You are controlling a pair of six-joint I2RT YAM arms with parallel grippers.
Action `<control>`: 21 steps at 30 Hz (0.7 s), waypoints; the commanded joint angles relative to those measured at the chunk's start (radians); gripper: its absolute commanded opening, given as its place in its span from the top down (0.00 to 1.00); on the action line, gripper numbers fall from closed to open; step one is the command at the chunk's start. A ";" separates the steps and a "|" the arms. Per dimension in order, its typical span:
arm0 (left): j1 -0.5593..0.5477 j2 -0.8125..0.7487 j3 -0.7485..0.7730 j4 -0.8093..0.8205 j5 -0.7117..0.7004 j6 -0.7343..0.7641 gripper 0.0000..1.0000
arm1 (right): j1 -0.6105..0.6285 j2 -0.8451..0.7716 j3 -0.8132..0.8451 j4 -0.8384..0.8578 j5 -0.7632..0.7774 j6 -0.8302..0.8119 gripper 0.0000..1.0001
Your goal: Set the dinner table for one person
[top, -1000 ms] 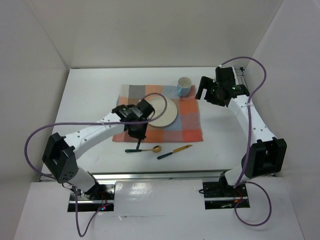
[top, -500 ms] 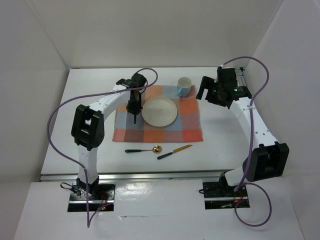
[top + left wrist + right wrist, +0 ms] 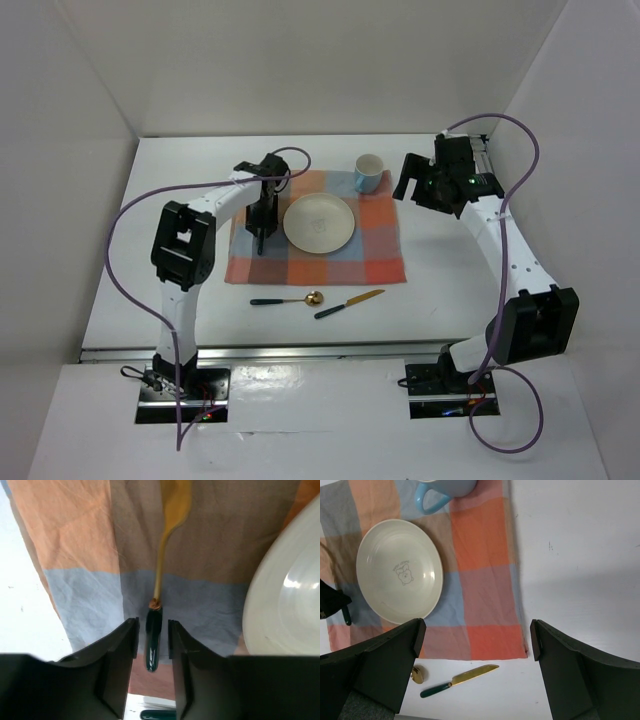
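Top external, left arm point(image 3: 215, 195) bent, pincer point(image 3: 262, 232) down

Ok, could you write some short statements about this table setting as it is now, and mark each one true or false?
1. The blue mug stands on the checked cloth. True.
2. The knife lies on the cloth. False: it lies on the bare dinner table, on the arms' side of the cloth.
3. The spoon rests on the plate. False: it lies on the table beside the knife.
4. The right gripper holds nothing. True.
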 commanded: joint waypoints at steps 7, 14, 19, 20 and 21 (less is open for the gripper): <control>-0.020 -0.058 0.032 -0.011 -0.057 0.025 0.22 | 0.008 -0.056 0.001 0.003 -0.016 -0.049 0.00; -0.042 -0.226 0.070 -0.089 -0.101 0.030 0.21 | 0.182 -0.139 -0.147 0.143 -0.194 -0.144 0.03; 0.024 -0.421 0.105 -0.164 -0.118 0.008 0.21 | 0.506 -0.089 -0.203 0.193 -0.099 -0.089 0.05; 0.039 -0.450 0.105 -0.164 -0.109 -0.001 0.21 | 0.557 -0.067 -0.203 0.203 -0.073 -0.046 0.05; 0.056 -0.478 0.105 -0.164 -0.098 -0.001 0.21 | 0.642 -0.039 -0.171 0.203 -0.023 -0.015 0.06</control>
